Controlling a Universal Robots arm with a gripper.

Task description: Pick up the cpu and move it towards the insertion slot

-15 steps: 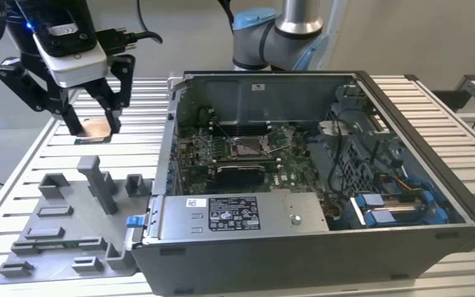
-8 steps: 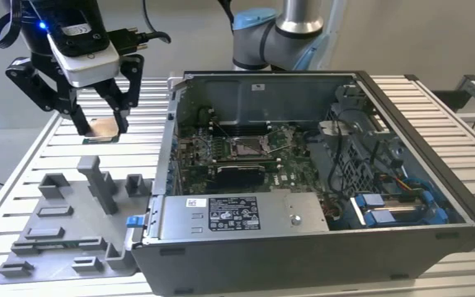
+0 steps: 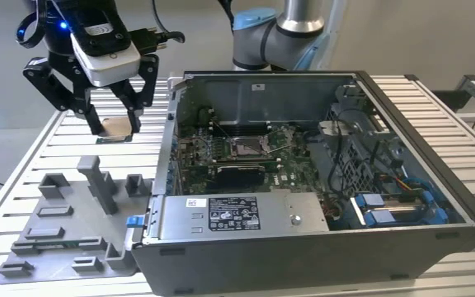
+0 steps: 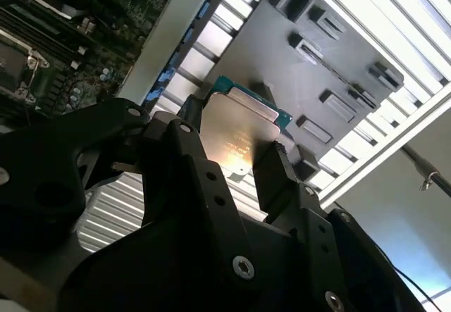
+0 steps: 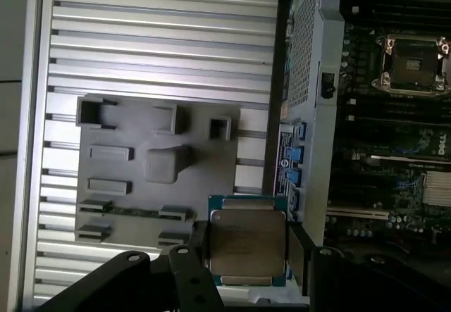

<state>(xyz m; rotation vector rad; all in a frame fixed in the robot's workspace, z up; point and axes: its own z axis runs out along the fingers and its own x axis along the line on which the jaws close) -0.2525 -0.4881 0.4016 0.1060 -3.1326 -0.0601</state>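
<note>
The cpu [image 3: 115, 126] is a thin square chip with a pale silver face and a green edge. My gripper [image 3: 114, 130] is shut on it, one finger on each of two opposite sides. It hangs over the slatted table, to the exterior view's left of the open computer case. Both wrist views show the cpu [image 5: 246, 245] [image 4: 236, 136] between the black fingers [image 5: 297, 256]. The insertion slot [image 3: 248, 146] [image 5: 412, 62] is a silver-framed square socket with a dark centre on the green motherboard inside the case, well apart from the gripper.
A grey plastic tray [image 3: 64, 229] [image 5: 155, 178] with upright blocks lies on the slatted table [image 3: 56, 148] below the gripper. The case wall [image 3: 171, 142] stands between gripper and motherboard. A silver power-supply box [image 3: 233, 213] and cables [image 3: 361, 161] sit inside the case.
</note>
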